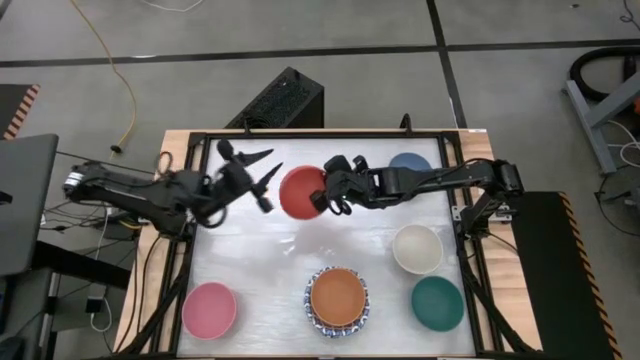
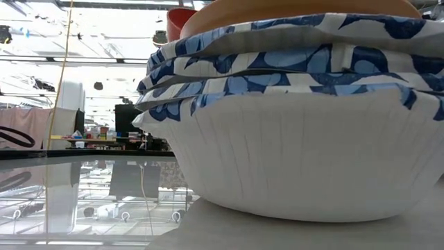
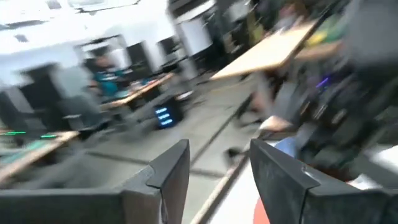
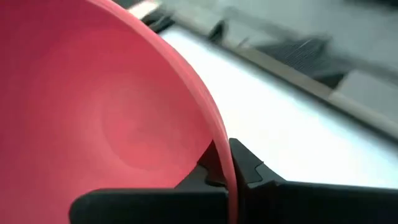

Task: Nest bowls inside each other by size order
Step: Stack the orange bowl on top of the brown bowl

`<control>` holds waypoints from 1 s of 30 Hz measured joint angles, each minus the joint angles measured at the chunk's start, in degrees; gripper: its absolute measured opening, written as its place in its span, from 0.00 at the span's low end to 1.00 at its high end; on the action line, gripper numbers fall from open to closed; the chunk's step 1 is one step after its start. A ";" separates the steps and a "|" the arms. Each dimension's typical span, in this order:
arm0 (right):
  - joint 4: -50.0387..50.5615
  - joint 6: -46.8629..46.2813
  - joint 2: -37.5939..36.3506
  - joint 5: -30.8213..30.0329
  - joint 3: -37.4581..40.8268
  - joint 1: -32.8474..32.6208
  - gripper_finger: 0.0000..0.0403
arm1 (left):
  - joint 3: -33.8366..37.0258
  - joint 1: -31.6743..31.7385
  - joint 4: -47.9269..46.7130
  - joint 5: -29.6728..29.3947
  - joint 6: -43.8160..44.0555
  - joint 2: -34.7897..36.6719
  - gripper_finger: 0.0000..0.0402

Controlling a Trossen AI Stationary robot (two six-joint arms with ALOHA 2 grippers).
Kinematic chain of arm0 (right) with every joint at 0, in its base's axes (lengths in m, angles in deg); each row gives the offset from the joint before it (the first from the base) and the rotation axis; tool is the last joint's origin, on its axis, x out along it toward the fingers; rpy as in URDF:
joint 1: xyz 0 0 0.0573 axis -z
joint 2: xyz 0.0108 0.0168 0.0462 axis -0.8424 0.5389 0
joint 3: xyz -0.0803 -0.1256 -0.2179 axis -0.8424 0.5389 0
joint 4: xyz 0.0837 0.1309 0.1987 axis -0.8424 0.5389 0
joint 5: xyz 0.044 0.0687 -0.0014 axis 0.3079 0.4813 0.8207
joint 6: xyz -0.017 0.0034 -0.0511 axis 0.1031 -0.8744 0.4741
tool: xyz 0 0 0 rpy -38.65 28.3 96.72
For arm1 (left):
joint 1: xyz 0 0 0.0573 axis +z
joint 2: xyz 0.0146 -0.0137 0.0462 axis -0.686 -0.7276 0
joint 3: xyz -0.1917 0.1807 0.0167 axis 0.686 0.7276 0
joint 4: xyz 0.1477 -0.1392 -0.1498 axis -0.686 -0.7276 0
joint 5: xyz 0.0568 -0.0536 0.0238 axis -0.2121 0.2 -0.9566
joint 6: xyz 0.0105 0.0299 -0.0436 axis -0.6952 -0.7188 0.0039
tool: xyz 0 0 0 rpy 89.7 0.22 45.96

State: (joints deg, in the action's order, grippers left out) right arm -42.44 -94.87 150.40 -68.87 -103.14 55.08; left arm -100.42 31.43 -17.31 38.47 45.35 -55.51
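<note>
- Nearest the low camera stands the stack of white round bowls with blue patterned rims [image 2: 305, 139], with a plain orange bowl [image 1: 337, 294] nested on top; seen from above, the stack sits at about 6 o'clock on the tabletop [image 1: 260, 265].
- A plain red round bowl [image 1: 302, 192] is at about 12 o'clock, gripped by the right tool [image 4: 225, 163], whose jaws are pinched tight on the bowl's thin rim, one finger inside and one outside.
- The left tool [image 1: 262, 178] is just beside the red bowl, toward 10 o'clock, with its fingers [image 3: 168, 174] spread apart and nothing between them.
- A pink bowl [image 1: 209, 309] lies at 7 o'clock, a cream bowl [image 1: 417, 248] at 3 o'clock, a teal bowl [image 1: 437, 303] at 5 o'clock, and a blue bowl [image 1: 410, 162] peeks from behind the right arm at 1 o'clock.
- My guess is that these bowls are light, stiff and smooth, likely plastic, so a rim pinch should carry one easily.
- A one-sided hold could let the bowl swing or slip; I would keep it level and lower it centred into the next bigger bowl.
</note>
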 joint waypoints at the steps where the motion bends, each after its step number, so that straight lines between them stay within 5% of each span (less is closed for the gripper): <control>1: 0.31 -0.57 0.00 3.23 0.00 0.11 0.01 | 0.00 -0.79 -1.37 1.94 2.62 1.65 0.40; 8: 1.22 -3.45 0.00 20.83 0.00 -3.86 0.01 | 0.00 -6.49 -6.90 19.45 19.63 12.63 0.39; 15: 3.63 -9.06 -3.33 23.31 0.02 -12.43 0.01 | -0.02 -9.52 -16.83 33.95 36.88 19.55 0.39; 21: 12.44 -17.51 -5.04 23.30 -0.04 -18.90 0.01 | -0.02 -11.09 -26.59 34.95 48.23 19.35 0.39; 30: 15.88 -22.54 0.02 23.40 -0.01 -23.33 0.01 | -0.02 -12.20 -31.56 35.99 53.90 15.57 0.39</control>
State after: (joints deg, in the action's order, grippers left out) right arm -26.56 -117.40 150.42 -45.47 -103.14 31.75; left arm -100.44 19.23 -48.87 74.47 99.25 -39.94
